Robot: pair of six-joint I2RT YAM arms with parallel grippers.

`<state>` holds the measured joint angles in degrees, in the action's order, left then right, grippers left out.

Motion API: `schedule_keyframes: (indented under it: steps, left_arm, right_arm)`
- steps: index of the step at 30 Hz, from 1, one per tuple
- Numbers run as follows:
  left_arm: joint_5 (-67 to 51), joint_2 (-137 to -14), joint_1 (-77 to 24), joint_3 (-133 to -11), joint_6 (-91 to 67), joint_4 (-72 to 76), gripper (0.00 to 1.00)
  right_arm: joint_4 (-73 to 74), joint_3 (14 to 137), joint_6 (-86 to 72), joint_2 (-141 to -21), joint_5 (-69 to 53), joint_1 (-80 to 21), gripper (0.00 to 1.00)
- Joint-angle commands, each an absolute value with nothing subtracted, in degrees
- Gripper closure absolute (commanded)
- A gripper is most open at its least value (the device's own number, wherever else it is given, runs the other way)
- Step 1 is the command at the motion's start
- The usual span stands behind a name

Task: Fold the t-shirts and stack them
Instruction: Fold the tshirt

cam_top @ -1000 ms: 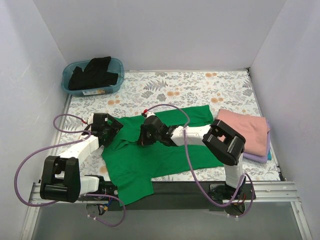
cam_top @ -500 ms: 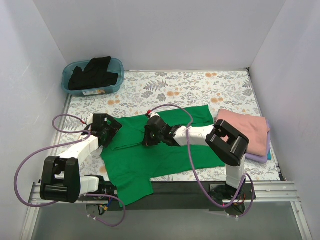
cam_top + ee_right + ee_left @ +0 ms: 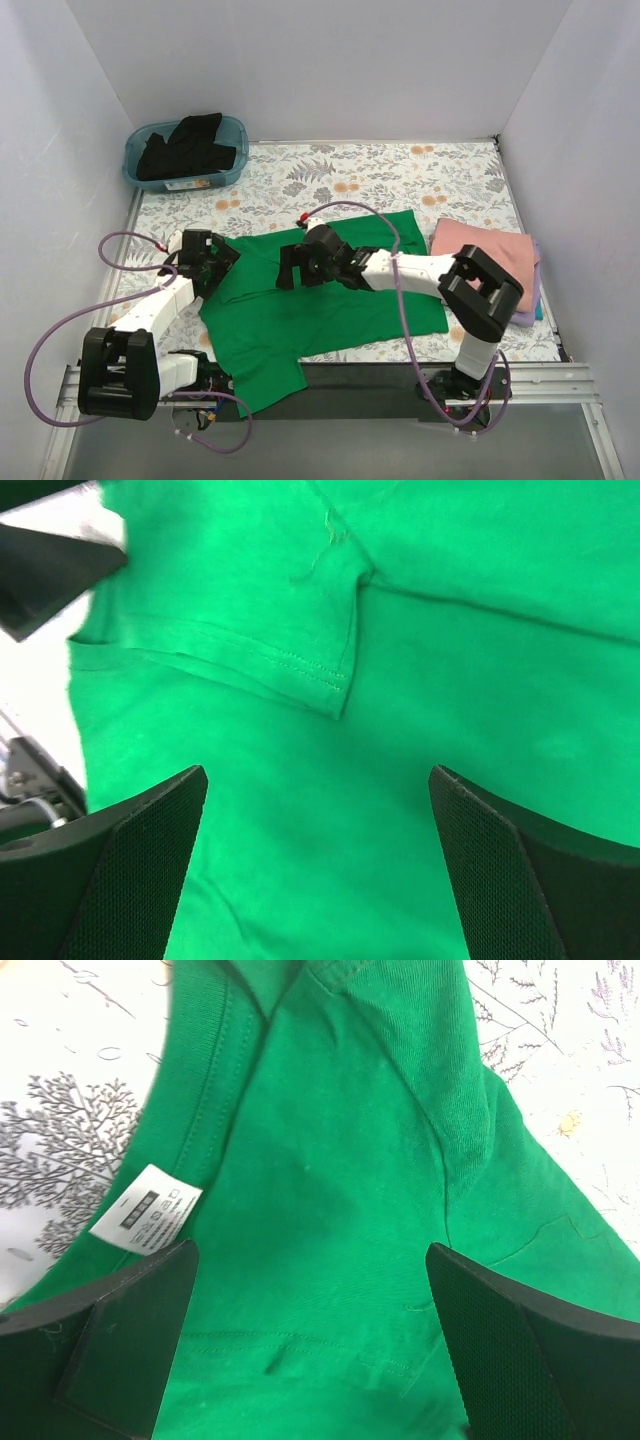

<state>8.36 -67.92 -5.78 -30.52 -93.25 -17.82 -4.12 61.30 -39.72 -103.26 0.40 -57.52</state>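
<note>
A bright green t-shirt (image 3: 330,310) lies spread across the near middle of the table, one sleeve folded in over its body (image 3: 300,665). My left gripper (image 3: 222,258) hovers open over its left edge, just past the collar with its white label (image 3: 145,1207); only green cloth shows between the left fingers (image 3: 130,1330). My right gripper (image 3: 285,268) stands open over the shirt's middle, below the folded sleeve hem, holding nothing (image 3: 318,780). A salmon pink t-shirt (image 3: 490,262) lies folded on a lavender one (image 3: 512,317) at the right. The black t-shirt (image 3: 190,145) is bunched in the tub.
The teal plastic tub (image 3: 135,168) stands at the back left corner. White walls close in the table on three sides. The flowered tablecloth (image 3: 400,180) shows behind the green shirt. Purple cables loop from both arms.
My right gripper has opened and let go of the green cloth, and its arm has shifted right. The left gripper has drawn back slightly to the left, still open.
</note>
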Motion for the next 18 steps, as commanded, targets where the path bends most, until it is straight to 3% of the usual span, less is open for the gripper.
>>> schedule_keyframes:
  steps: [1, 9, 12, 18]
  left_arm:
    - [10.9, -66.2, -5.4, -33.9, -92.1, -22.0, 0.02]
    - [7.8, -68.2, -5.4, -38.3, -91.8, -21.5, 0.02]
    - [4.3, -71.8, -5.4, -37.7, -90.4, -17.1, 0.02]
    - [8.2, -80.9, -5.4, -41.7, -89.5, -16.8, 0.02]
  right_arm:
    - [-3.1, 59.3, -36.7, -96.5, 0.9, -53.5, 0.02]
    - [2.3, 52.8, -30.3, -87.8, 2.5, -39.2, 0.02]
    - [3.1, 53.3, -26.8, -89.3, 4.6, -33.7, 0.02]
    - [3.3, 57.5, -23.0, -97.4, 3.3, -25.6, 0.02]
